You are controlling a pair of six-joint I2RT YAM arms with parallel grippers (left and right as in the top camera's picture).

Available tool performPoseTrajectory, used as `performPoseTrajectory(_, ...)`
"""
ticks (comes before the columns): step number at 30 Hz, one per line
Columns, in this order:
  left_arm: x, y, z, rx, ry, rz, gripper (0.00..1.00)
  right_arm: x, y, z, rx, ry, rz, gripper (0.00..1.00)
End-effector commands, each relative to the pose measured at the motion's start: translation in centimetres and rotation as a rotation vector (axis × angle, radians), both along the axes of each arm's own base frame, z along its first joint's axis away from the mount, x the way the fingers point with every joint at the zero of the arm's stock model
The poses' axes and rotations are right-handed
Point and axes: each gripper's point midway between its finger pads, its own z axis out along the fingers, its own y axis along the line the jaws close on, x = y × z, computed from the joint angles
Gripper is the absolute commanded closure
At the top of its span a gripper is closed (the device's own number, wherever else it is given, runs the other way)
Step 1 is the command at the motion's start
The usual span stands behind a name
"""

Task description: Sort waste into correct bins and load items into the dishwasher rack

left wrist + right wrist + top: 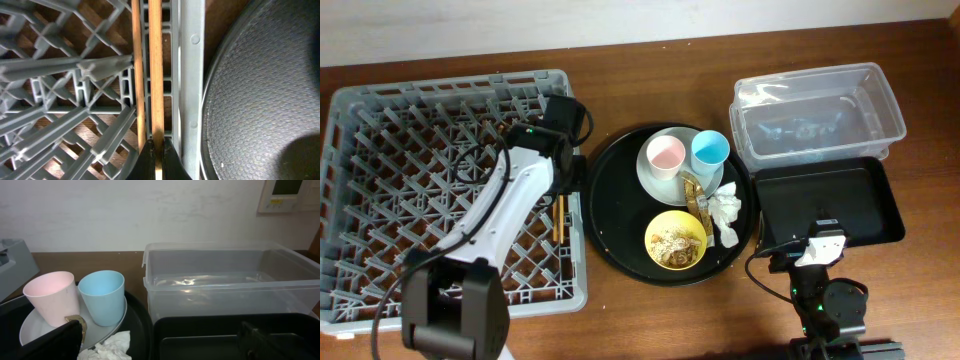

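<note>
My left gripper (159, 160) is shut on one of two wooden chopsticks (156, 75); the other (136, 75) lies beside it, both along the right edge of the grey dishwasher rack (192, 75). Overhead, the left gripper (561, 185) is over the chopsticks (558, 215) in the rack (380, 110). The white plate (650, 185) carries the pink cup (666, 155) and blue cup (710, 150). The yellow bowl (676, 214) holds rice and food scraps. The napkin (727, 212) and gold wrapper (696, 196) lie beside them. My right gripper (817, 250) is open and empty.
The dishes and waste sit on a large round black tray (610, 220). The clear tub (810, 75) stands back right, with the black rectangular tray (830, 200) in front of it. The right wrist view shows the tub (225, 285), the tray (200, 335) and both cups.
</note>
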Motion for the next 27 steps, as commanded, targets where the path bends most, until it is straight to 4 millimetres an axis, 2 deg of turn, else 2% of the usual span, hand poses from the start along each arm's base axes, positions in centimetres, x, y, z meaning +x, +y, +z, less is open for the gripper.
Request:
performPoseTrajectory(1,-0.2,0.6,-1.5,0.027,0.038,-0.004,0.94,0.0,0.0,-0.3,0.0,0.006,0.002,0.01)
performPoseTrajectory(2,-0.2,0.6,-1.5,0.028,0.038,-0.003,0.8,0.0,0.0,-0.3,0.0,0.006,0.002,0.01)
performPoseTrajectory(3,-0.2,0.6,-1.5,0.027,0.039,-0.003,0.6,0.0,0.0,-0.3,0.0,0.006,0.002,0.01)
performPoseTrajectory(7,-0.3,0.6,-1.4,0.028,0.041,-0.004,0.58,0.0,0.0,-0.3,0.0,0.006,0.002,0.01)
performPoseTrajectory(9,-0.2,0.6,-0.8,0.023,0.029,-0.004,0.58,0.0,0.0,-0.3,0.0,0.006,0.002,0.01)
performPoseTrajectory(12,0.5,-1.2,3.1,-0.089,-0.04,-0.023,0.57,0.0,0.0,-0.3,0.0,0.006,0.002,0.01)
performPoseTrajectory(14,-0.1,-3.8,7.5,-0.262,-0.097,-0.084,0.53,0.0,0.1,-0.3,0.0,0.006,0.002,0.01)
performPoseTrajectory(15,-0.8,-5.1,9.4,-0.344,-0.12,-0.145,0.42,0.0,0.1,-0.3,0.0,0.006,0.002,0.01)
performPoseTrajectory(17,-2.1,-6.2,12.4,-0.441,-0.161,-0.198,0.32,0.0,0.0,-0.3,0.0,0.006,0.002,0.01)
performPoseTrajectory(20,-3.5,-6.7,15.4,-0.506,-0.22,-0.233,0.25,-0.1,1.4,0.1,0.049,-0.004,0.075,0.01)
performPoseTrajectory(21,-3.7,-6.7,16.0,-0.511,-0.236,-0.238,0.25,-0.2,2.3,0.7,0.077,-0.012,0.128,0.01)
performPoseTrajectory(22,-3.9,-6.6,16.6,-0.513,-0.252,-0.243,0.25,-0.7,3.2,2.2,0.113,-0.022,0.177,0.01)
performPoseTrajectory(23,-3.9,-6.6,16.6,-0.513,-0.253,-0.243,0.23,-1.2,3.3,3.9,0.116,0.003,0.182,0.01)
performPoseTrajectory(25,-3.9,-6.6,16.6,-0.513,-0.253,-0.243,0.21,-1.6,3.3,5.5,0.117,0.065,0.179,0.01)
performPoseTrajectory(27,-3.5,-6.4,16.6,-0.497,-0.27,-0.237,0.2,-1.5,3.4,7.5,0.064,0.204,0.191,0.01)
